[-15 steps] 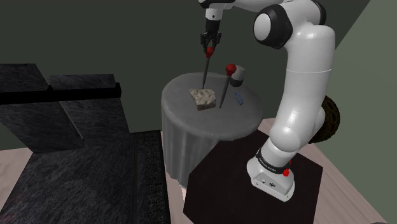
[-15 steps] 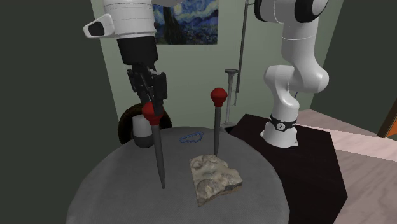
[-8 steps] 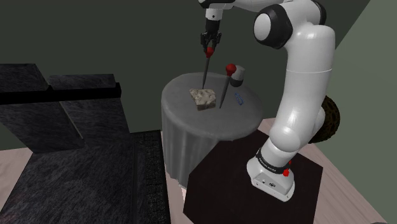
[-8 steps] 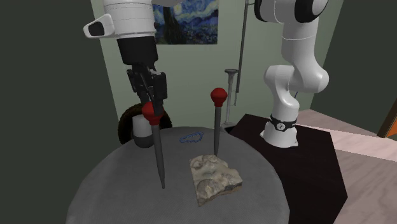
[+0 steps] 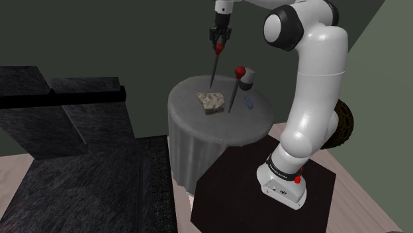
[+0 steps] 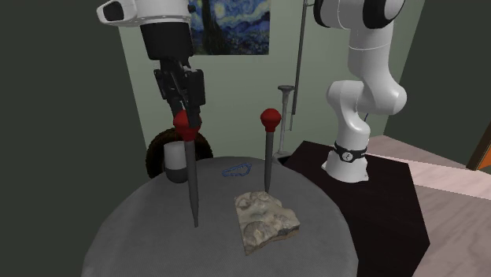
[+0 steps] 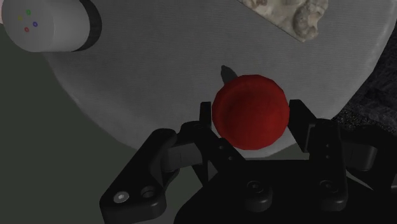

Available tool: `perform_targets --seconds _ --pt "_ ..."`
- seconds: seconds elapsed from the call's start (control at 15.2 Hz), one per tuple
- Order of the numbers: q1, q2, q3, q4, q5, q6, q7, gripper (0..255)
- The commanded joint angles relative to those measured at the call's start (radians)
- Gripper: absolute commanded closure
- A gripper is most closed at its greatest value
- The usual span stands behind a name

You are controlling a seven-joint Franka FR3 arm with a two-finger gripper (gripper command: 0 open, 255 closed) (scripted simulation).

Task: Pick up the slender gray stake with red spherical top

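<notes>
No words, numbers or brand names can be read in any view. The nearest marks are a small white emblem on the dark band (image 6: 344, 153) at the foot of the white arm (image 6: 370, 71), right of centre in the second exterior view, too small to make out, and four tiny coloured dots on the end of a white cylinder (image 7: 44, 25), upper left in the wrist view.

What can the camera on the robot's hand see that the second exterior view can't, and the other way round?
The wrist view adds the coloured dots on the white cylinder's end and a close look down on the red ball clasped in the pincer. The second exterior view adds the held stake's grey shaft, a second red-topped stake upright by the rock, a small blue object, a painting and the arm's base. Both share the round table, rock, cylinder and held stake.
</notes>
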Motion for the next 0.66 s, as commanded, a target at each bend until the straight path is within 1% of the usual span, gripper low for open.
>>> perform_targets --seconds 0.0,0.46,0.59 --pt "-0.002 0.005 0.0 0.034 0.001 -0.029 0.002 255" --pt "-0.019 0.036 0.0 0.177 0.01 -0.141 0.003 255" --pt "-0.02 0.037 0.0 0.18 0.01 -0.144 0.003 255"
